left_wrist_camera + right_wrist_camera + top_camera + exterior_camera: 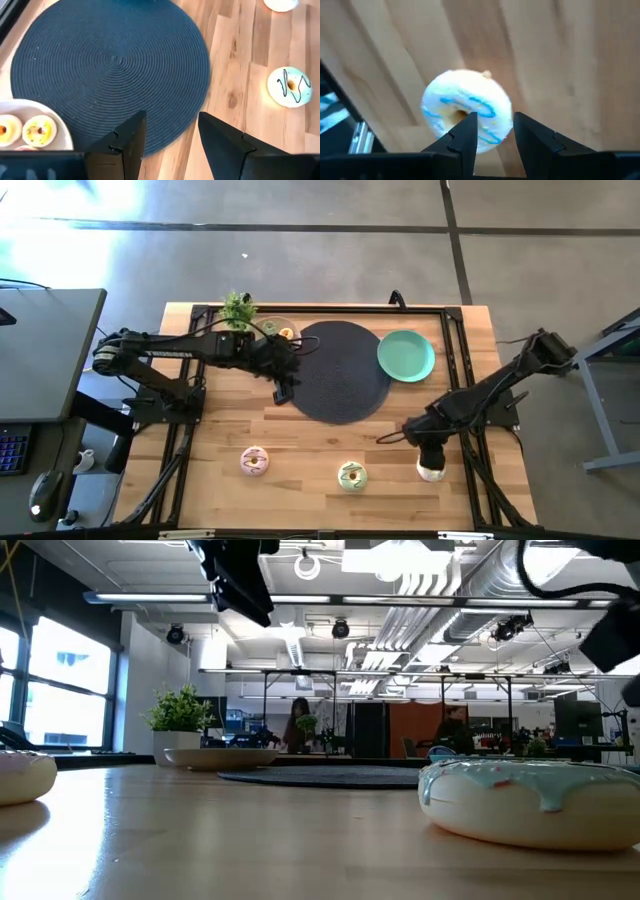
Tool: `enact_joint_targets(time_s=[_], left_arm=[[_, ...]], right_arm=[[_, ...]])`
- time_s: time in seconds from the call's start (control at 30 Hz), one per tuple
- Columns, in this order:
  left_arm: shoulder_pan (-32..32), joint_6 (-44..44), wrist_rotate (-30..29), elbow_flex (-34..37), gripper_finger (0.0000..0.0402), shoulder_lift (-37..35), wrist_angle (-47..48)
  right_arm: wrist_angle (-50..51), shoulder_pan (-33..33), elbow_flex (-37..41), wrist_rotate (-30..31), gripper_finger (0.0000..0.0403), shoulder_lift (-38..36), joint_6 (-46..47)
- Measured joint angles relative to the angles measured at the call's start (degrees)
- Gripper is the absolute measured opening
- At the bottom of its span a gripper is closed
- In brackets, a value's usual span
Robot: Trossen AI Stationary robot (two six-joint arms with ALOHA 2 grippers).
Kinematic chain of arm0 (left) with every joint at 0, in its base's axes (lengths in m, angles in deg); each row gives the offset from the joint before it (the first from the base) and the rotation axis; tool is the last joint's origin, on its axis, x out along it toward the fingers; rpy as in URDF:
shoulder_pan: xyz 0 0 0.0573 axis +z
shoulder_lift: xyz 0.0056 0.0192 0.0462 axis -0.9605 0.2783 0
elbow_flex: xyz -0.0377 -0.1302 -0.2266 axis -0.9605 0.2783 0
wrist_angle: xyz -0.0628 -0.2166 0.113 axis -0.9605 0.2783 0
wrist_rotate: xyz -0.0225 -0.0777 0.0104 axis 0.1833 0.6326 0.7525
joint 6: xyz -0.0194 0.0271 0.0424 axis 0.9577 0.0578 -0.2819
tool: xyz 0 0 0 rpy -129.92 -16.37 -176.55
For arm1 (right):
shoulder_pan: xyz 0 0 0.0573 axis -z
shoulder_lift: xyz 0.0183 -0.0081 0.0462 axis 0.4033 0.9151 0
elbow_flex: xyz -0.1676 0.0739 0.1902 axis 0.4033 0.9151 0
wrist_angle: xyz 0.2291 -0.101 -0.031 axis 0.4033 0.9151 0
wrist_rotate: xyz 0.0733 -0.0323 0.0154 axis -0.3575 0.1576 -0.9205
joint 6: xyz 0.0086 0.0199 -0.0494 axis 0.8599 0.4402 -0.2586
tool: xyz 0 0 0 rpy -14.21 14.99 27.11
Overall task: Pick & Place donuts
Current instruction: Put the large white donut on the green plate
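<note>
Three larger donuts lie flat on the wood near the table's near edge: a pink one, a green-frosted one and a white one with blue drizzle. Mini yellow donuts sit on the beige plate. My right gripper is open, low over the white donut, with one finger in front of its hole. My left gripper is open and holds nothing, raised over the left edge of the black mat. My right gripper comes at the white donut from above, pointing down, with its open fingers over the donut's ring. I cannot tell whether the fingers touch it. The donut lies flat on the table.
A teal plate lies at the mat's right edge. A small potted plant stands by the beige plate at the far edge. Black frame rails run along the table's sides. Bare wood lies between the mat and the near donuts.
</note>
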Motion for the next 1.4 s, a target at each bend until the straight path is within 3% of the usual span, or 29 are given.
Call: enact_joint_targets(time_s=[0.17, 0.43, 0.57, 0.9, 1.17, 1.4], left_arm=[[0.1, 1.0, -0.1, 0.2, 0.0179, 0.0, -0.5], [0.1, 0.8, -0.4, 0.2, 0.0179, 0.0, -1.2], [0.1, -0.6, -0.5, 0.2, 0.0179, 0.0, -1.3], [0.1, -0.7, -1.6, 0.2, 0.0179, 0.0, -1.3], [0.1, -0.7, -1.6, 0.2, 0.0179, 0.0, -1.4], [0.1, -0.7, -1.8, 0.2, 0.0179, 0.0, -1.4]], right_arm=[[-6.8, -1.6, 3.7, -0.8, 0.0123, 0.1, 2.8], [-9.8, -3.4, 6.5, -2.6, 0.0123, 0.0, 5.5], [-9.4, -3.2, 6.3, -6.5, 0.0123, 0.1, 5.2], [-10.0, -3.3, 3.3, -9.6, 0.0123, 0.1, 3.2], [-8.9, -6.3, 4.4, -2.0, 0.0123, 0.1, 4.9], [-11.7, -9.7, 5.7, -1.2, 0.0123, 0.1, 6.8]])
